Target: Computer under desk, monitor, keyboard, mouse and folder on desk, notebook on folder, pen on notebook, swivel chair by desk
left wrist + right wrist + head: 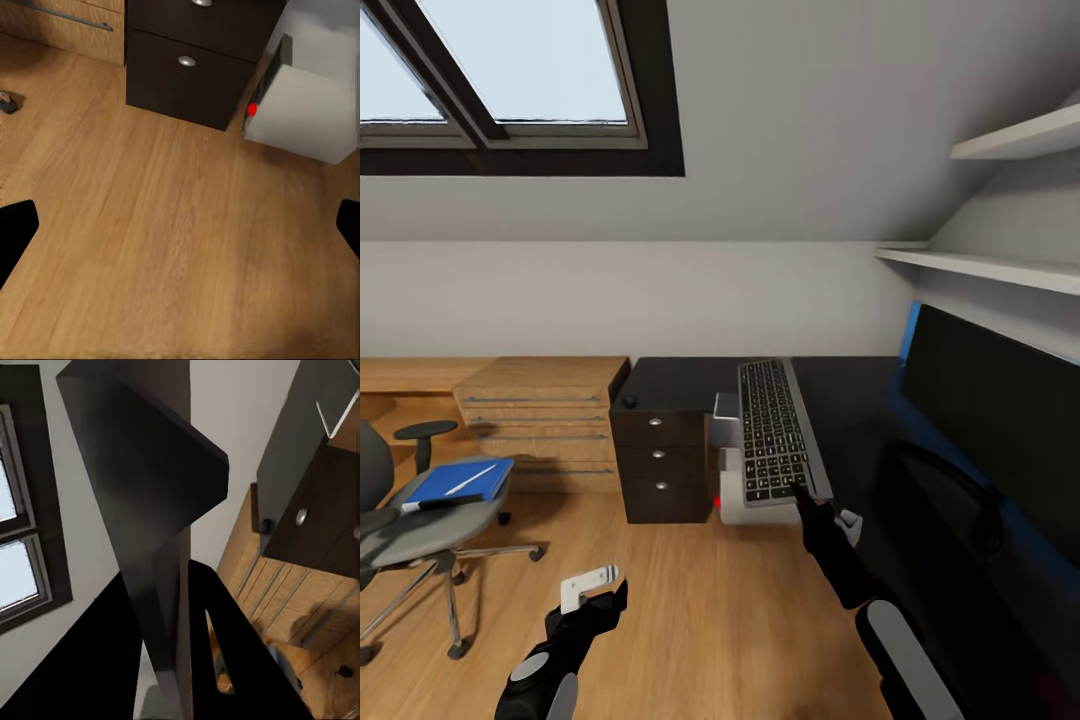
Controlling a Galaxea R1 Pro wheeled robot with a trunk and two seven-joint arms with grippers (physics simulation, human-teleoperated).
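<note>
Right gripper [812, 500] is clamped on the near end of the keyboard [777, 430] in the head view, holding it up over the front edge of the desk [860, 420], tilted. The monitor [1000, 420] stands on the desk toward its right edge. The mouse [629, 401] sits near the desk's left edge, above the dark drawer unit [658, 465], and the white computer [735, 480] is on the floor beside those drawers. Over on the left, the swivel chair [420, 525] carries the blue folder [460, 482] on its seat, with the pen [435, 503] at the folder's front edge. Left gripper [600, 590] hangs low over the wooden floor [710, 620].

Left wrist view: fingers [15, 232] spread wide with nothing between them, floor below, computer [311, 105] and drawers [199, 56] ahead.

Right wrist view: fingers [217, 660] pinch the keyboard's dark edge [150, 525], and the mouse [266, 525] shows at the desk's edge.
</note>
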